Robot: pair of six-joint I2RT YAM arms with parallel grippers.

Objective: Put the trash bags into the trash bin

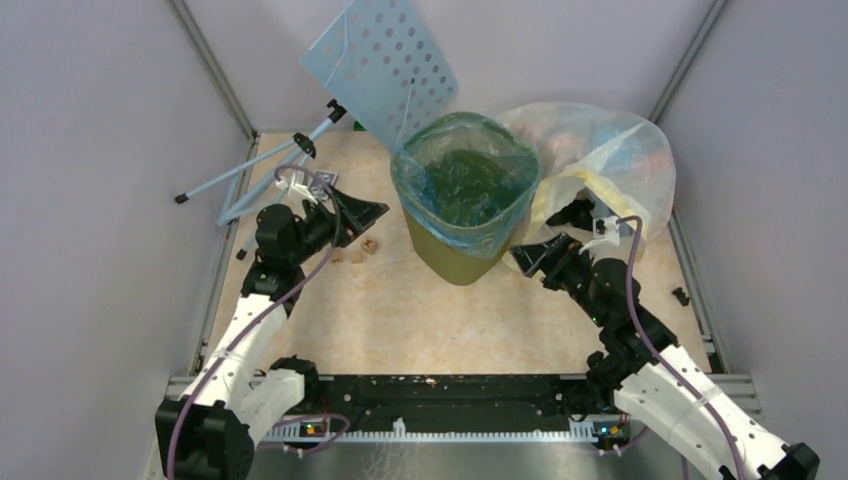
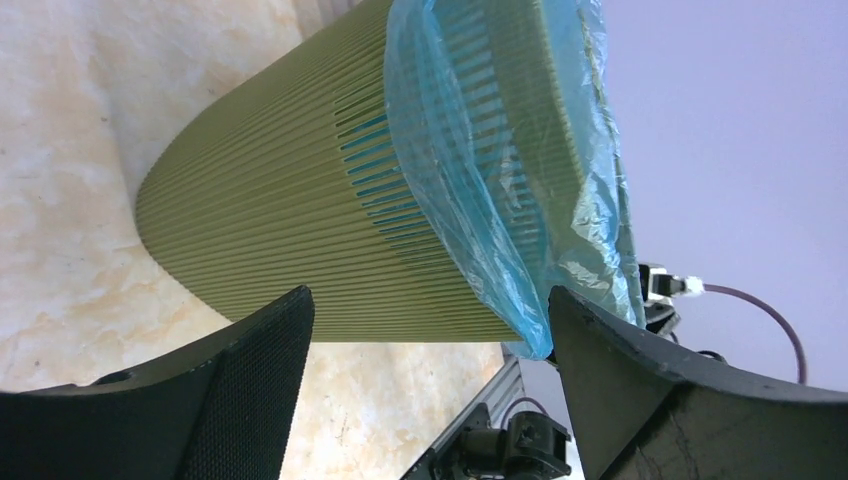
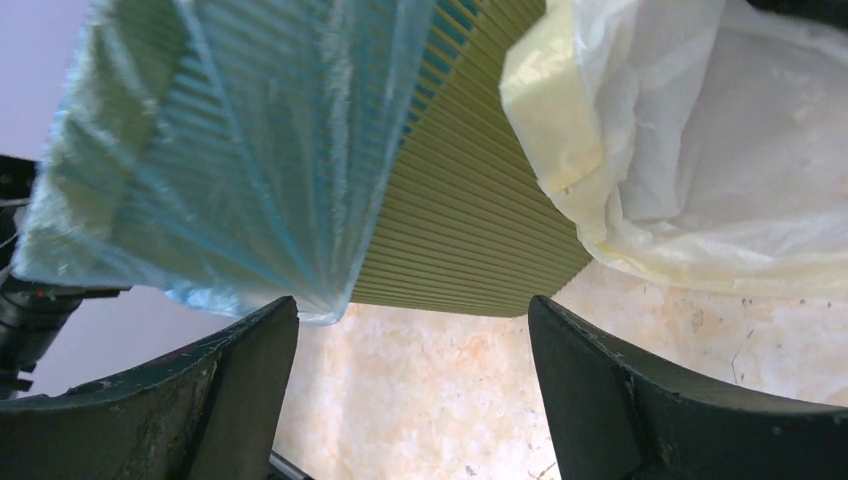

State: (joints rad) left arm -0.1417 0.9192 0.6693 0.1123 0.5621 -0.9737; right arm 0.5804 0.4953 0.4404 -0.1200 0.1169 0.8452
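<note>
the trash bin [image 1: 452, 252] stands upright mid-table, its long axis vertical and its mouth facing up. the light-blue trash bag [image 1: 465, 180] lines it, and the bag's edge is folded out over the rim. the left gripper [image 2: 428, 300] and the right gripper [image 3: 412, 305] flank the bin, both wide and holding nothing. a yellowish bag [image 1: 610, 160] sits just beside the bin's right side. there is free table in front.

The tabletop [image 1: 420, 320] lies open before the trash bin [image 1: 455, 255]; a yellowish bag [image 1: 615, 150] crowds its right.
</note>
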